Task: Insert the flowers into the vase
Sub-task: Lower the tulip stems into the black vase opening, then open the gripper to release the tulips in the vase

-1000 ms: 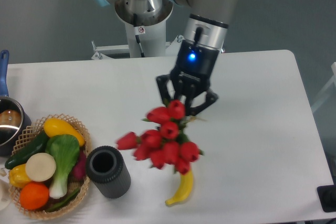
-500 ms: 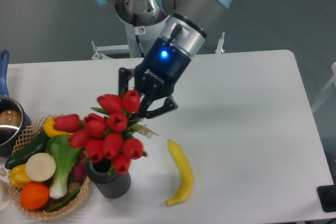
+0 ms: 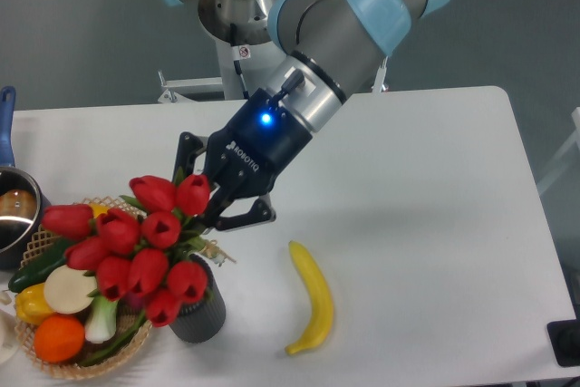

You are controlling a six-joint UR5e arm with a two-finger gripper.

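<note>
My gripper [image 3: 201, 208] is shut on the flowers [image 3: 136, 244], a bunch of red tulips held by the stems, with the buds pointing down and to the left. The bunch hangs over the left side of the vase [image 3: 201, 315] and over the basket. The vase is a dark ribbed cylinder standing near the front of the table. The tulips cover its mouth, and only its lower right side shows. Whether any bud touches the vase I cannot tell.
A wicker basket [image 3: 54, 368] of vegetables stands at the front left, right beside the vase. A metal pot [image 3: 16, 210] with a blue handle sits at the left edge. A banana [image 3: 313, 299] lies on the white table [image 3: 426, 224] to the right of the vase.
The gripper has carried the tulips from above the banana leftward and slightly up. They now hang over the vase and basket, and the banana lies uncovered.
</note>
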